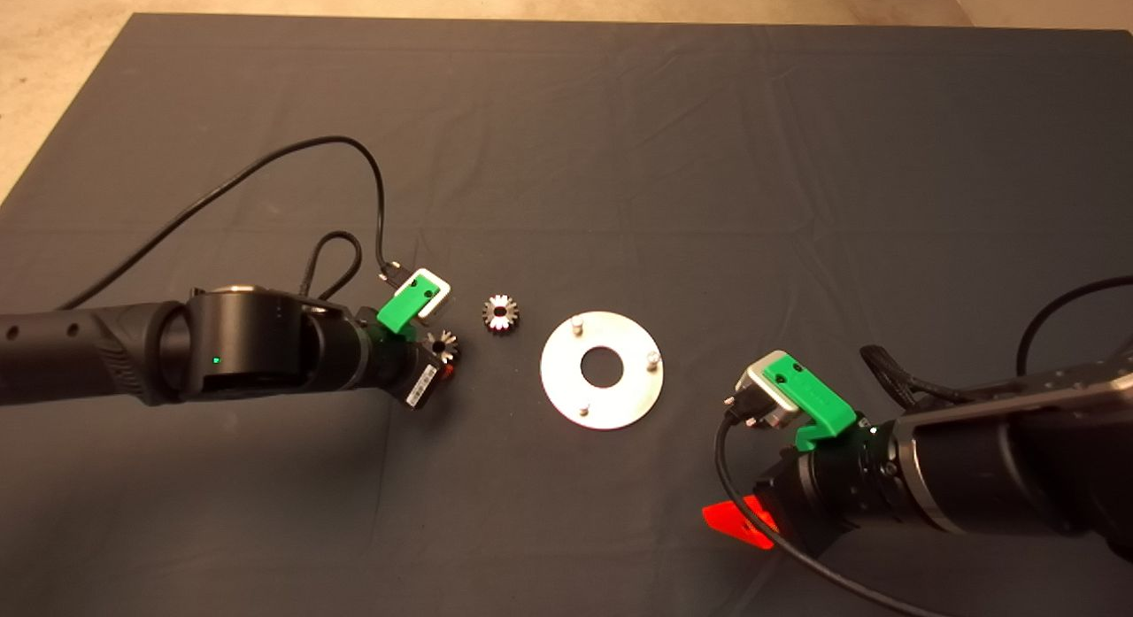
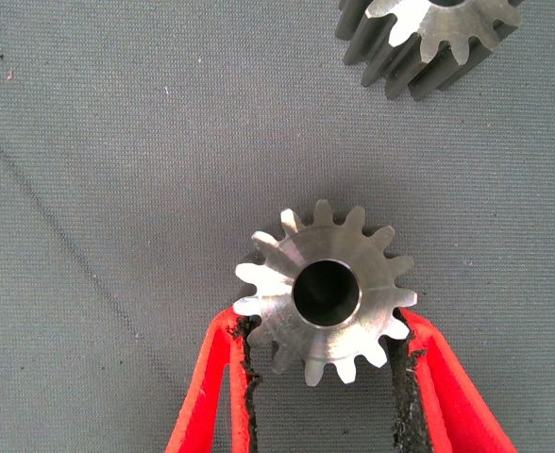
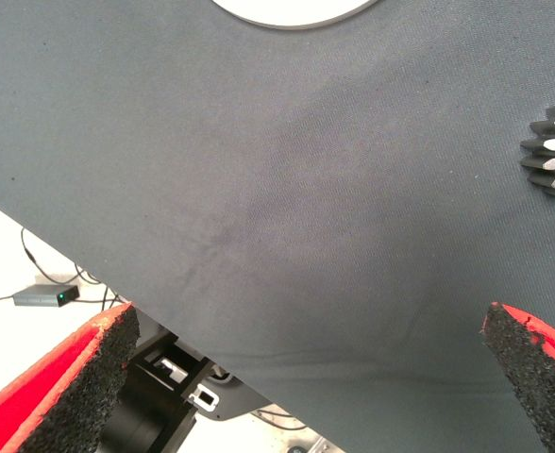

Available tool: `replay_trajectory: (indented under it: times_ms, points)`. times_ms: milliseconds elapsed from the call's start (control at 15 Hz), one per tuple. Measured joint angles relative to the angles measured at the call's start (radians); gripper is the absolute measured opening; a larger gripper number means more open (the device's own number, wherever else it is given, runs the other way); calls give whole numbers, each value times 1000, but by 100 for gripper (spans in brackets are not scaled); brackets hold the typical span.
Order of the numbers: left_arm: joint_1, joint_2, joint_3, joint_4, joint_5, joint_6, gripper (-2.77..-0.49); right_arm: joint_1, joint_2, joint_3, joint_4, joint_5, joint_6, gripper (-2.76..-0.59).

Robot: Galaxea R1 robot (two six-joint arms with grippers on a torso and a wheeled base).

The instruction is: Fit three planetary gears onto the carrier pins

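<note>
Two planetary gears show left of the round plate [image 1: 602, 370]: one [image 2: 326, 291] is clamped between the left gripper [image 2: 325, 344] pads, another [image 1: 501, 314] lies on the mat [image 1: 620, 139] nearby. All three carrier pins [image 1: 576, 320] stand bare. Right gripper [image 3: 306, 377], fingers spread wide, waits beside the plate's right.

Shiny steel gear [image 2: 326, 291], red fingers [image 2: 211, 396], dark grey mat [image 1: 620, 139].

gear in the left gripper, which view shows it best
Left wrist view: the gear shows large, teeth and centre hole clear, between the left gripper's pads. Head view shows it small, partly hidden by the gripper. Right wrist view can't confirm it.
</note>
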Motion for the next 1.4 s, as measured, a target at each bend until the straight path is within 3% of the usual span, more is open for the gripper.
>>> replay_trajectory:
  times_ms: [267,467,600,867,1067,1267,1400]
  points:
    - [0,0,2,0,0,0,-262,0,0,0,0,0,0,-63]
    - [0,0,29,0,12,0,-262,0,0,0,0,0,0,-63]
    - [-3,0,60,0,57,-1,-262,0,0,0,0,0,0,-63]
    - [-43,-19,136,0,131,-5,-262,0,3,0,0,1,0,-63]
    - [-66,-66,219,-3,150,-28,-262,0,3,0,0,1,0,-63]
    - [-101,-69,246,0,166,-66,-262,0,3,0,0,0,0,-63]
    - [-114,-63,277,0,214,-124,-263,1,3,0,0,0,0,-63]
